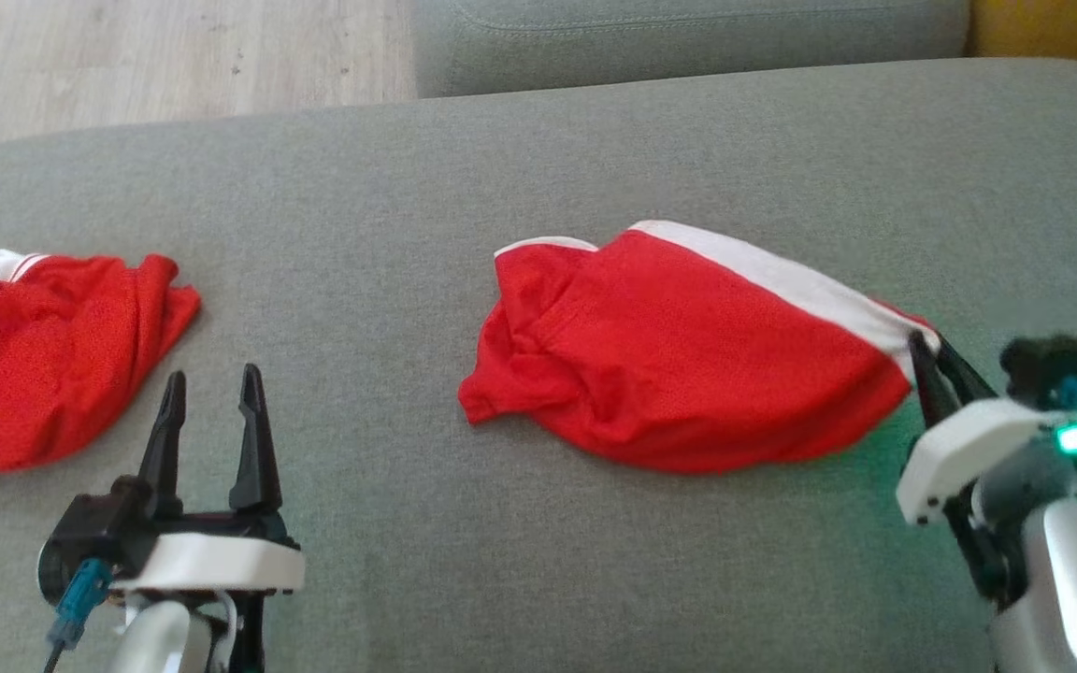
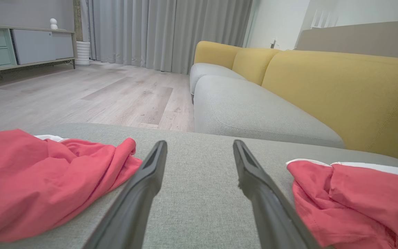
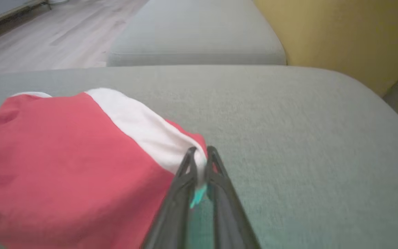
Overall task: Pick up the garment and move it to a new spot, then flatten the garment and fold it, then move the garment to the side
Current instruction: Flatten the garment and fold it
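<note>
At four o'clock in the head view, the right gripper pinches, with narrow jaws, the white-banded corner of the red garment, which lies on the cushion. The left gripper, at seven o'clock, stands wide and empty. So thin a pinch could slip when pulled.

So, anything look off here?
Nothing damaged. The red fabric garment with a white band lies bunched at its left end, its band corner pinched in the right gripper. A second crumpled red garment sits at the left edge of the grey cushion.
</note>
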`<state>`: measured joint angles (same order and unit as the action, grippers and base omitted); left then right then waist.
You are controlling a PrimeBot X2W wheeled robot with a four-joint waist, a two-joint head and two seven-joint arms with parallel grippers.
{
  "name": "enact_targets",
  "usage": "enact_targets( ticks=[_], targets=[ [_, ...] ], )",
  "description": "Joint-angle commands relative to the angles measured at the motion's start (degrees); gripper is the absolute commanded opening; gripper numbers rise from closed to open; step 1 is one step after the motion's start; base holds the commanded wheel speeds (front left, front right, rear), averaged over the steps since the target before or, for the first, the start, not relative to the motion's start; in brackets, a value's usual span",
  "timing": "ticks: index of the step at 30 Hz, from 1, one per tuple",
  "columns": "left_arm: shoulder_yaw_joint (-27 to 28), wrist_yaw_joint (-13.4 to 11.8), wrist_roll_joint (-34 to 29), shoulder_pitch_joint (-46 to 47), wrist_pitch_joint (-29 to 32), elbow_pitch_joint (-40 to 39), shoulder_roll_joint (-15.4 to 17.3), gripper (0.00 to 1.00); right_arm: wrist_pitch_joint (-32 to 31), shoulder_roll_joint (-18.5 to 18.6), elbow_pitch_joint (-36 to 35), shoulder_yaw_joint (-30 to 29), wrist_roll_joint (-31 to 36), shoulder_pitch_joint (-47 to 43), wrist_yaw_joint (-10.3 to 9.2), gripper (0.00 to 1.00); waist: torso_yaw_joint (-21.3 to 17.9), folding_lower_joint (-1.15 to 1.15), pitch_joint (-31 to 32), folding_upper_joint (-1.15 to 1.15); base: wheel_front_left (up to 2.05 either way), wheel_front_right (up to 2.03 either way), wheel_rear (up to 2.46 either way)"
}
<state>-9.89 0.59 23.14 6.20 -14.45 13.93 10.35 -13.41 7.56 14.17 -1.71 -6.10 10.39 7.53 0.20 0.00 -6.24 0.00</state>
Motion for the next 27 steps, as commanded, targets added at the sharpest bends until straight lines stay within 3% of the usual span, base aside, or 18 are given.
enact_targets(
  ticks=[1,7,13,23,27],
  targets=[
    [2.24,0.29,-0.41,2.20,-0.54,-1.51,0.91,1.00,0.26,-0.76,-1.75,0.23,0.32,1.07,-0.04,1.00,-0.11,0.00,0.07,0.00,0.00,0.00,0.00],
    [2.28,0.39,-0.81,1.57,-0.55,-0.93,0.62,1.00,7.14,-3.91,-4.40,-4.85,-0.94,-1.95,-0.04,1.00,-0.68,0.00,1.89,0.00,0.00,0.00,0.00],
    [2.41,0.38,-1.20,-0.52,-0.55,-0.65,-0.01,1.00,13.22,-4.61,-10.19,-2.98,-2.06,-7.24,-0.04,1.00,-1.12,0.00,4.42,0.00,0.00,0.00,0.00],
    [2.42,0.20,-1.55,-1.40,-0.55,-0.92,-0.01,1.00,12.86,-4.67,-12.54,0.90,-4.45,-10.06,-0.04,1.00,-2.10,0.00,4.48,0.00,0.00,0.00,0.00],
    [2.41,0.38,-1.29,-0.78,-0.54,-0.81,0.19,1.00,9.71,-4.68,-12.50,3.52,-4.72,-8.69,-0.04,1.00,-1.91,0.00,3.73,0.00,0.00,0.00,0.00]
  ],
)
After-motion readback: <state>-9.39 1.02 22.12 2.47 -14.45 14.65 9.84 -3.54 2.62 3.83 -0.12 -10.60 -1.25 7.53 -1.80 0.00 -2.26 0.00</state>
